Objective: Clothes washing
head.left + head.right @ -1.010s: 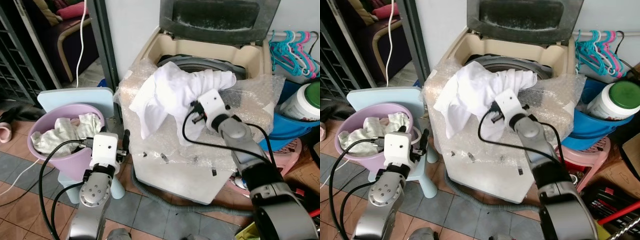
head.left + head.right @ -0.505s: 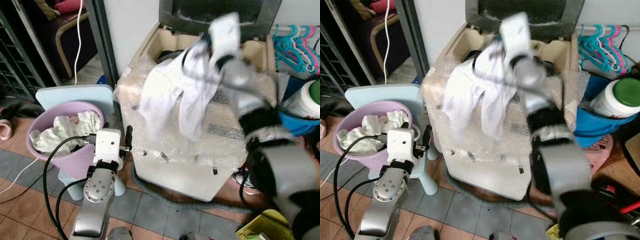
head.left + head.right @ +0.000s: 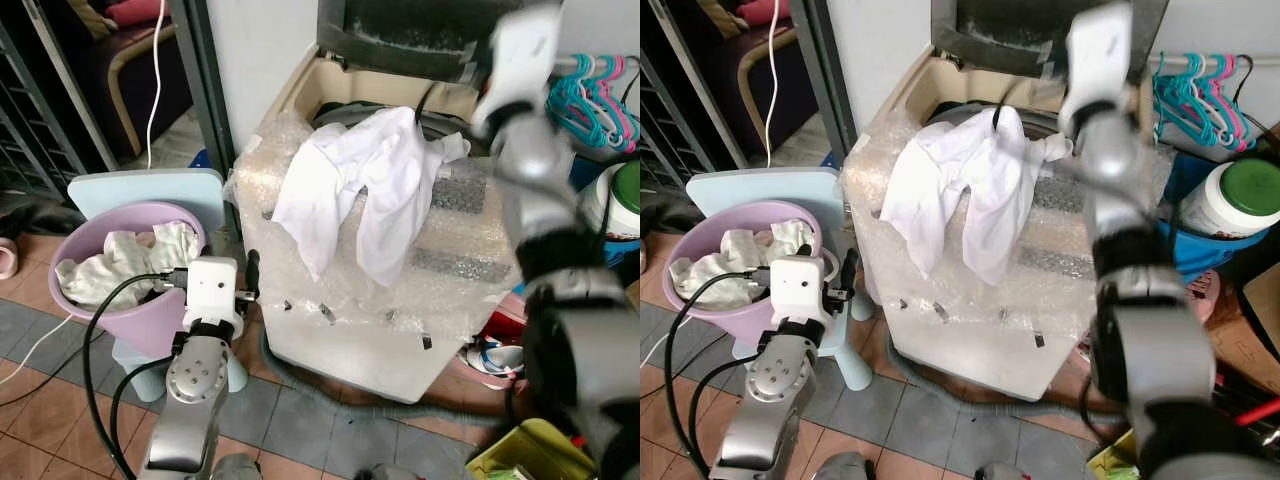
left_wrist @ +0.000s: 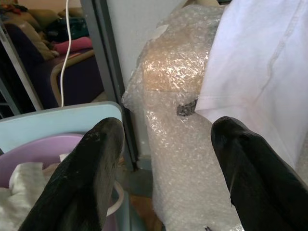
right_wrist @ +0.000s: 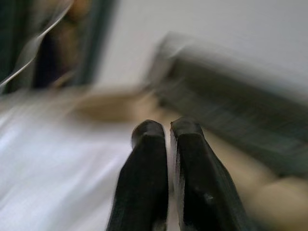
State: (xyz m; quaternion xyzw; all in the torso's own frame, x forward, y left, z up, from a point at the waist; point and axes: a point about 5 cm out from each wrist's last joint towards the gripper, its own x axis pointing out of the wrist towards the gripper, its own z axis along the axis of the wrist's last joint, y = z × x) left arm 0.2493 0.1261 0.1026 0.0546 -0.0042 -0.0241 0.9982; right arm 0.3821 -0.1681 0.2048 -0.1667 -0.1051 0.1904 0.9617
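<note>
The two eye views look forward and down from the head onto the washer (image 3: pixel 400 330), the white cloth (image 3: pixel 370 190) draped over its rim, and the tub (image 3: pixel 110 310) at the robot's left; they share nearly the whole scene, the right eye's picture set slightly to one side. The left wrist view looks along the spread fingers (image 4: pixel 91 178) of the left claw (image 4: pixel 168 173) from low and close, facing the washer's wrapped side and the cloth's hem, with the tub's edge at one corner; the right wrist view, blurred, looks along the right claw (image 5: pixel 168 139) about level over the cloth toward the washer's raised lid (image 5: pixel 231 96).
</note>
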